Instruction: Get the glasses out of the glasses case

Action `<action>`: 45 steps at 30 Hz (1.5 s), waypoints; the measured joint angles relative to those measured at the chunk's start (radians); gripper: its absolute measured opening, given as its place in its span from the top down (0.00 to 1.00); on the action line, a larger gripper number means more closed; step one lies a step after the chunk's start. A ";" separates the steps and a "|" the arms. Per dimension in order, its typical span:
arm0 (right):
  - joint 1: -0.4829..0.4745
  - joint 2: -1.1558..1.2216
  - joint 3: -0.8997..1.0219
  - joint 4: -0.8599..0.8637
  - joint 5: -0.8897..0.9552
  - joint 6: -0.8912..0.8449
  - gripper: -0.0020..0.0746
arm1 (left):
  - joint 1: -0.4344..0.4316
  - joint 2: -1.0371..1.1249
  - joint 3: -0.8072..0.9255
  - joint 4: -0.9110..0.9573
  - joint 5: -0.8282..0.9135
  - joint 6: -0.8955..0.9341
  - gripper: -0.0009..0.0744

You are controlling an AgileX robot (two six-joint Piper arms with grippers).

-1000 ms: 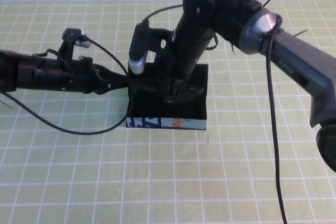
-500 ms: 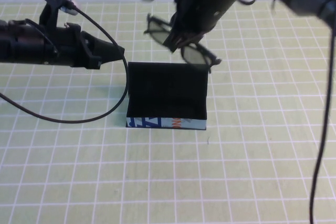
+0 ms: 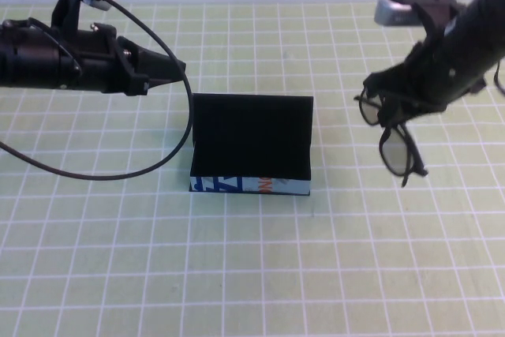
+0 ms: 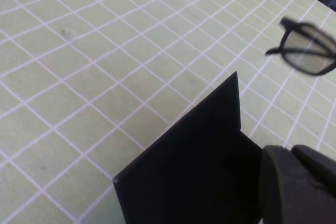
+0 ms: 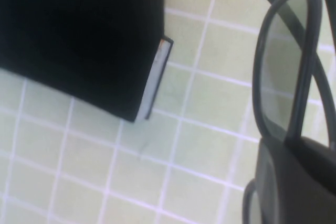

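Observation:
The glasses case (image 3: 251, 141), a black box with a pale blue printed front strip (image 3: 251, 185), sits mid-table; its lid stands open. The black glasses (image 3: 392, 147) hang in the air to the right of the case, one lens pointing down. My right gripper (image 3: 392, 114) is shut on their frame near the bridge. In the right wrist view the glasses (image 5: 286, 66) stick out from the right gripper (image 5: 294, 156), with the case (image 5: 79, 30) off to one side. My left gripper (image 3: 180, 67) hovers shut just beyond the case's back left corner, holding nothing. The left wrist view shows the left gripper (image 4: 293, 153), the case (image 4: 194, 171) and the distant glasses (image 4: 307, 51).
A pale green cloth with a white grid (image 3: 252, 274) covers the table. A black cable (image 3: 102, 175) loops from the left arm down over the cloth, left of the case. A white wall runs along the table's far edge.
My right gripper lifted the glasses out of the case, then carried them right and higher. My left gripper drew back from the case's left side to the upper left.

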 joint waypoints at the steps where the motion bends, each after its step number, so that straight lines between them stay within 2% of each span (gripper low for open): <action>1: -0.008 0.000 0.034 0.028 -0.033 -0.003 0.97 | 0.000 0.000 0.000 0.000 0.002 -0.002 0.99; 5: -0.020 0.035 0.129 0.134 -0.146 -0.022 0.97 | 0.000 -0.003 0.000 0.000 0.010 -0.022 0.99; 14: -0.020 0.148 0.139 0.208 -0.211 -0.029 0.95 | 0.000 -0.003 0.000 0.052 0.012 -0.055 0.99; 16: -0.020 0.162 0.139 0.208 -0.214 -0.029 0.91 | 0.000 -0.003 0.000 0.069 0.012 -0.068 0.99; 22: -0.020 0.171 0.139 0.204 -0.213 -0.029 0.68 | 0.000 -0.003 0.000 0.100 0.019 -0.087 0.99; 27: -0.020 0.168 0.085 0.169 -0.117 -0.029 0.63 | 0.000 -0.005 0.000 0.102 0.013 -0.100 0.99; 31: -0.020 0.115 0.071 0.121 -0.036 0.001 0.67 | 0.000 -0.019 0.000 0.102 -0.021 -0.135 0.99; 36: -0.020 -0.038 0.071 0.079 0.088 0.020 0.84 | 0.000 -0.075 0.000 0.102 -0.025 -0.184 0.99; 39: -0.007 -0.156 0.099 0.063 0.118 0.042 0.91 | 0.000 -0.139 0.012 0.102 -0.025 -0.201 0.99; 45: 0.028 -0.478 0.297 0.029 0.112 0.095 0.95 | 0.000 -0.378 0.147 0.103 -0.090 -0.211 0.99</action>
